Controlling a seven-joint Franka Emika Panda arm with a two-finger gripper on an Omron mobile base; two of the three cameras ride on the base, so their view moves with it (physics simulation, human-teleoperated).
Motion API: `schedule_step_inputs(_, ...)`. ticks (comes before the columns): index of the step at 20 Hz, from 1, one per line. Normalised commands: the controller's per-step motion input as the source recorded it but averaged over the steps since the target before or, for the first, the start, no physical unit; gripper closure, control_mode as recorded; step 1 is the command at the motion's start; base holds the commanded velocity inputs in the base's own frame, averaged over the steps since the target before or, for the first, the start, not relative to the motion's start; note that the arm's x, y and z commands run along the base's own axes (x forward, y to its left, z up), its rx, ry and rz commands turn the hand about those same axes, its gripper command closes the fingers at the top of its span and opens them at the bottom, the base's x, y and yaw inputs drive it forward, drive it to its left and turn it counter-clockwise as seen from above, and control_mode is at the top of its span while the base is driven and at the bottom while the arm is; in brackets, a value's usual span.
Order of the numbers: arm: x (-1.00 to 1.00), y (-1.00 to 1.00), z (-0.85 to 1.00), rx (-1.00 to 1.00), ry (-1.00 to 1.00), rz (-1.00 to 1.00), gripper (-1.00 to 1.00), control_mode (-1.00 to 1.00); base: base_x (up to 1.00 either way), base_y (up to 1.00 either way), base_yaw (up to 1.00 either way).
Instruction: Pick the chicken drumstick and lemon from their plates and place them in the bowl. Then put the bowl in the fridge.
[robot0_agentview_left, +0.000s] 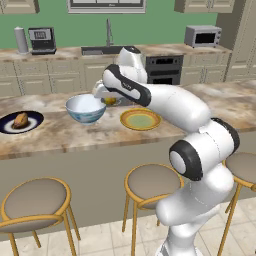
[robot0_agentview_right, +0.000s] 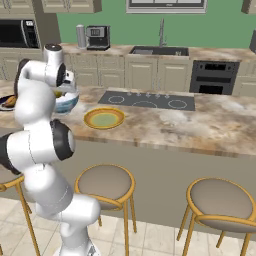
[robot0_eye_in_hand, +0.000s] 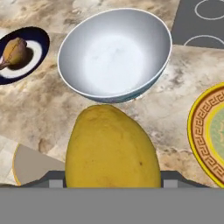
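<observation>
Item: lemon (robot0_eye_in_hand: 111, 148), clamped in my gripper (robot0_agentview_left: 111, 100), raised beside the empty bowl (robot0_eye_in_hand: 114, 54). I note the drumstick (robot0_eye_in_hand: 14, 51) on its navy plate (robot0_eye_in_hand: 38, 40); yellow plate (robot0_agentview_left: 140, 119) bare.

Glossy smooth bowl (robot0_eye_in_hand: 114, 52), matt dimpled lemon (robot0_eye_in_hand: 112, 148), polished marble-look counter (robot0_agentview_left: 220, 107), glazed yellow plate (robot0_agentview_left: 140, 119)

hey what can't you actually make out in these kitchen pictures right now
- Jaws: in the hand view the lemon only partly covers them, showing them on both sides, but their contact with it cannot be seen clearly.
- Lemon: in the left base view the arm's wrist hides most of it.
- Bowl: in the right base view the arm covers much of it.
- Chicken drumstick: too small for surface detail.
</observation>
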Motion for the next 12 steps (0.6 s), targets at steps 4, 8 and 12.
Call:
schedule_step_inputs(4, 0.32, 0.37, 0.0, -0.11, 0.01, 0.0, 1.0, -1.0, 0.0, 0.0, 0.0)
schedule_step_inputs(8, 0.28, 0.34, -0.01, -0.06, 0.0, -0.04, 1.0, -1.0, 0.0, 0.0, 0.0)
schedule_step_inputs(12, 0.25, 0.29, -0.13, 0.0, 0.0, -0.09, 1.0, -1.0, 0.0, 0.0, 0.0)
